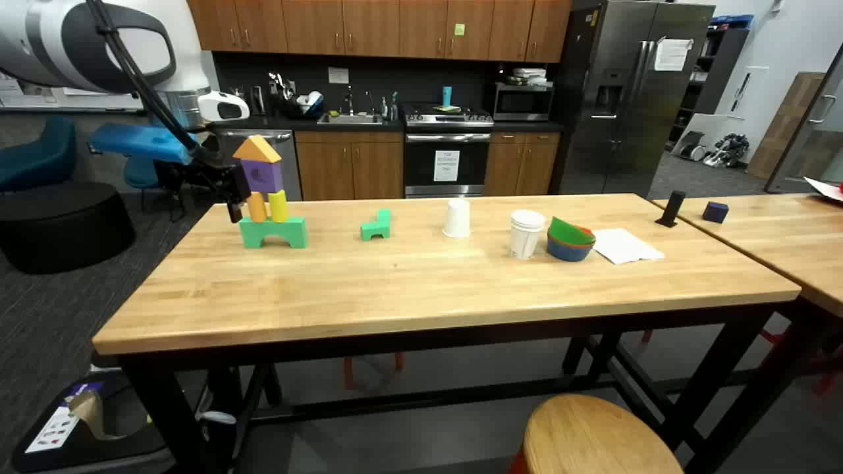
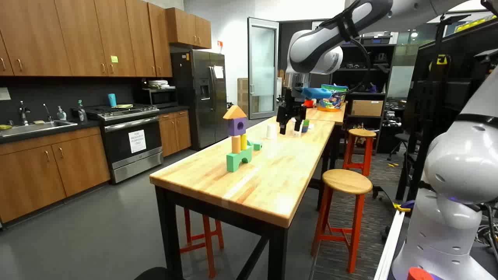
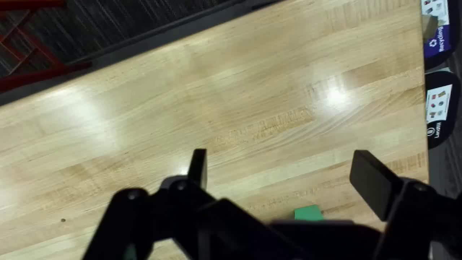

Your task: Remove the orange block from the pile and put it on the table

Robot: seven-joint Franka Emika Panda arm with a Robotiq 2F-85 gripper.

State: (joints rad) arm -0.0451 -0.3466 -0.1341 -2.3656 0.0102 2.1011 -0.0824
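The pile stands on the table [image 1: 395, 283], in both exterior views. An orange triangular block [image 1: 257, 149] [image 2: 234, 112] tops a purple block with a hole [image 1: 261, 176] [image 2: 237, 126]. Below are an orange cylinder [image 1: 257, 207] [image 2: 235, 144] and a yellow cylinder [image 1: 278, 207] [image 2: 243, 142], standing on a green arch [image 1: 273, 232] [image 2: 238, 158]. My gripper [image 2: 290, 128] is open and empty, above table height and apart from the pile. The wrist view shows its spread fingers [image 3: 279, 159] and a partly hidden green block [image 3: 308, 213]; I cannot tell which. No orange block shows there.
A smaller green block [image 1: 376, 226], an upside-down white cup [image 1: 457, 218], stacked white cups [image 1: 526, 234], nested bowls [image 1: 570, 240] and white paper [image 1: 625, 246] lie along the table. A stool [image 2: 347, 181] stands beside it.
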